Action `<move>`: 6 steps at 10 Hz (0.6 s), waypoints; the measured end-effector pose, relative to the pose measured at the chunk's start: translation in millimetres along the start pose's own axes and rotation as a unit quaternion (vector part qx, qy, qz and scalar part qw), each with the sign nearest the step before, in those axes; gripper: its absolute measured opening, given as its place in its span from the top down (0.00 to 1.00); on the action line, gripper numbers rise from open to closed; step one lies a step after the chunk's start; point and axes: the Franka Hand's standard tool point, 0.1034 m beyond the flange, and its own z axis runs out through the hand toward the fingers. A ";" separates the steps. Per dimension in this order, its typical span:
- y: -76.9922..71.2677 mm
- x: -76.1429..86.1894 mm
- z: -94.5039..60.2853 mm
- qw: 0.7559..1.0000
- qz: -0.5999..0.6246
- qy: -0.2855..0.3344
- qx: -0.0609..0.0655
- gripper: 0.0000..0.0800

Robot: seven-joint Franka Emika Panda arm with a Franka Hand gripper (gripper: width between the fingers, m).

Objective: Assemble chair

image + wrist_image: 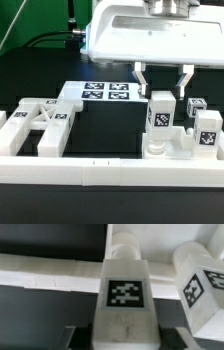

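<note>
On the exterior view's left, loose chair parts (pixel 40 125) lie on the table (pixel 28 88), with the marker board (pixel 100 92) further right. Right again, the fingers (pixel 141 80) straddle an upright tagged chair piece (pixel 160 118). They clamp it.

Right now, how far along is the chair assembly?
Done: several chunky white tagged pieces stand grouped at the exterior view's right. In hand: the gripper straddles the top of the upright white tagged block there; it is clamped. Left: the white frame-shaped piece lies loose at the exterior view's left, apart from the group, so assembly is not complete.
</note>
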 end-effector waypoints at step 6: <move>-3.0 4.1 6.7 1.000 -0.010 -0.003 0.000 0.64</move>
